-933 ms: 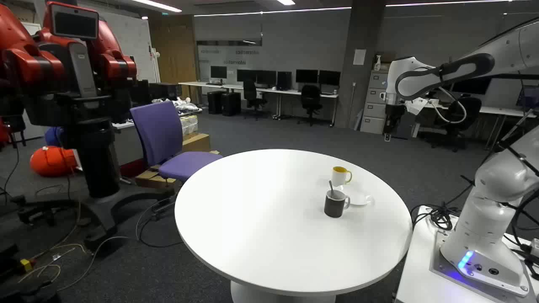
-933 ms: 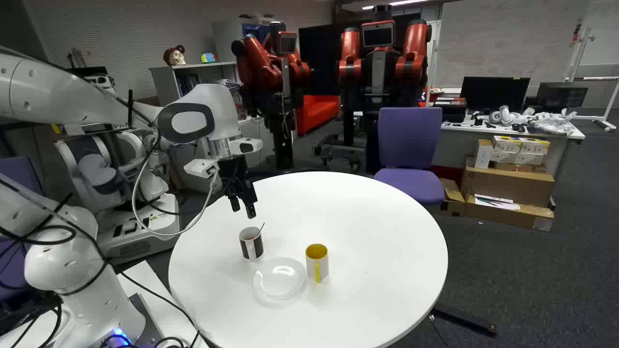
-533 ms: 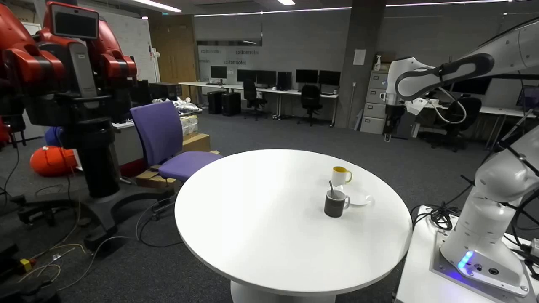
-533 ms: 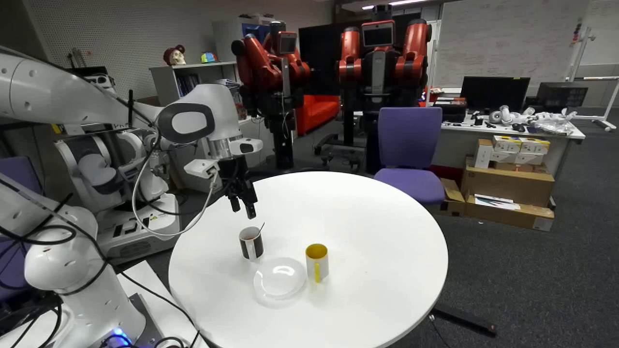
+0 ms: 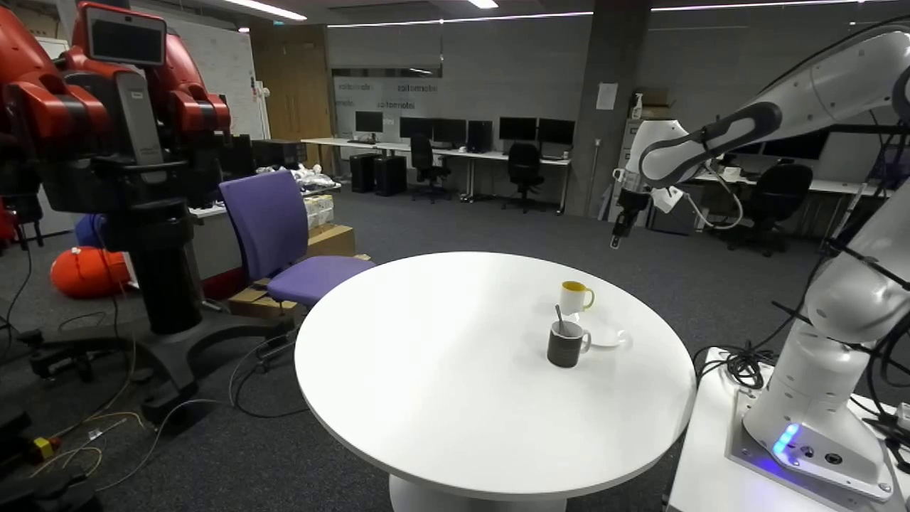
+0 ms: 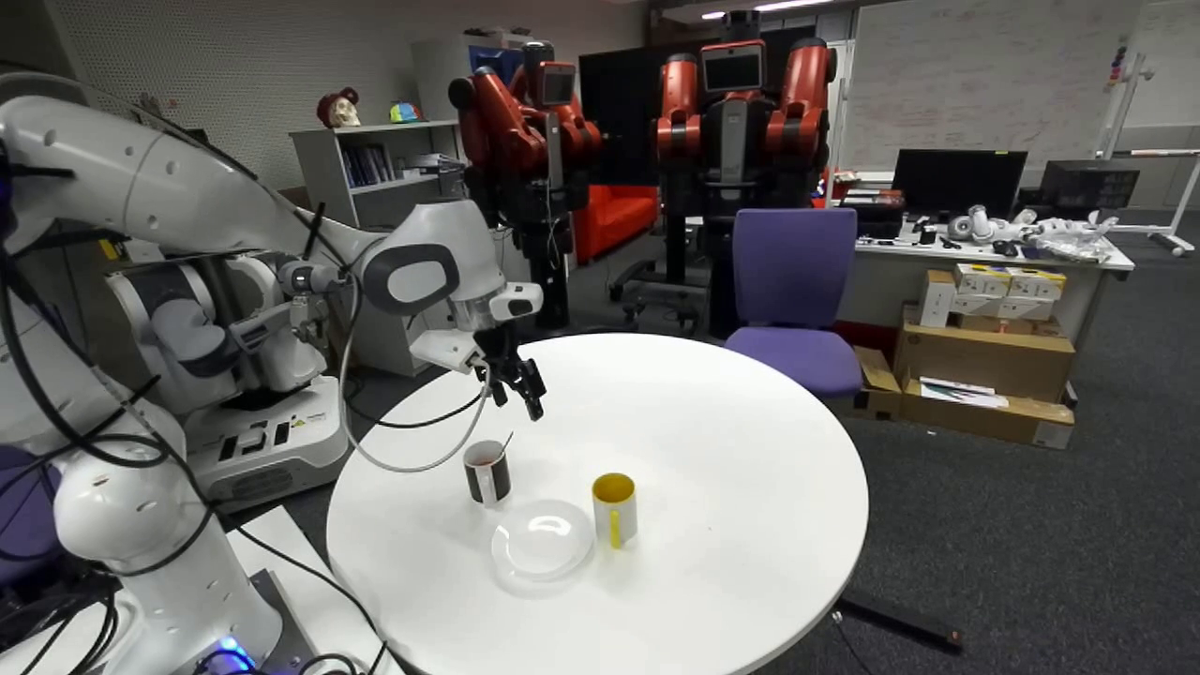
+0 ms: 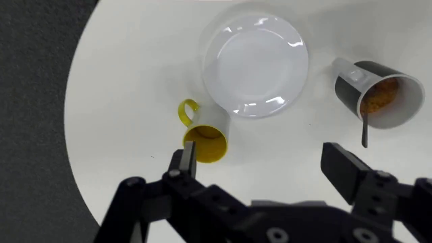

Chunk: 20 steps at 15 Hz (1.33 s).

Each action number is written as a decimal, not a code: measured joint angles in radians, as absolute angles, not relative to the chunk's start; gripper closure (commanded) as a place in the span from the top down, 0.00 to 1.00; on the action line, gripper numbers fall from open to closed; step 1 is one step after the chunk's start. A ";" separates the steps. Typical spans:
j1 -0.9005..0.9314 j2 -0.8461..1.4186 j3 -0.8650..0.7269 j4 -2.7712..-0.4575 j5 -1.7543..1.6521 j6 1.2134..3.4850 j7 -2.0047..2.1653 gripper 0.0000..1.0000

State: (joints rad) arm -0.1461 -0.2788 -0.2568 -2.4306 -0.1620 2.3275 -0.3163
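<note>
Jaws parted wide with nothing between them, the black two-finger gripper (image 7: 259,148) hangs well above the round white table (image 7: 118,135), as both exterior views show. Taking the gap between the fingertips in the wrist view as the clock's centre, a round, glossy white plate (image 7: 255,67) lies at twelve o'clock. Between nine and ten stands an upright white mug (image 7: 207,136) with a yellow lining and handle, just beside the plate; whether they touch I cannot tell. At two o'clock an upright black-and-white mug (image 7: 359,81) holds an orange-brown filling (image 7: 383,94), and a thin, metal-looking spoon (image 7: 365,135) leans out over its rim.

My judgement is that the stage in hand is positioning in free air, short of any contact. Reaching either mug would call for lowering the spread fingers, shifting towards ten or two o'clock and lining up on a wall or handle; at two, the spoon's protruding end would need clearance.
</note>
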 measured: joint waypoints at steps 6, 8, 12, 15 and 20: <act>-0.044 -0.062 -0.245 -2.321 0.219 2.446 -0.699 1.00; -0.038 -0.005 -0.217 -2.275 0.365 2.436 -0.856 1.00; -0.056 0.099 -0.157 -2.193 0.540 2.330 -1.115 1.00; -0.089 0.162 -0.126 -2.141 0.549 2.211 -1.249 1.00; -0.140 0.248 -0.112 -2.037 0.447 1.939 -1.365 1.00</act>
State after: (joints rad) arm -0.1396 0.2482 -0.1125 -2.0374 0.4472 1.9393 -1.3648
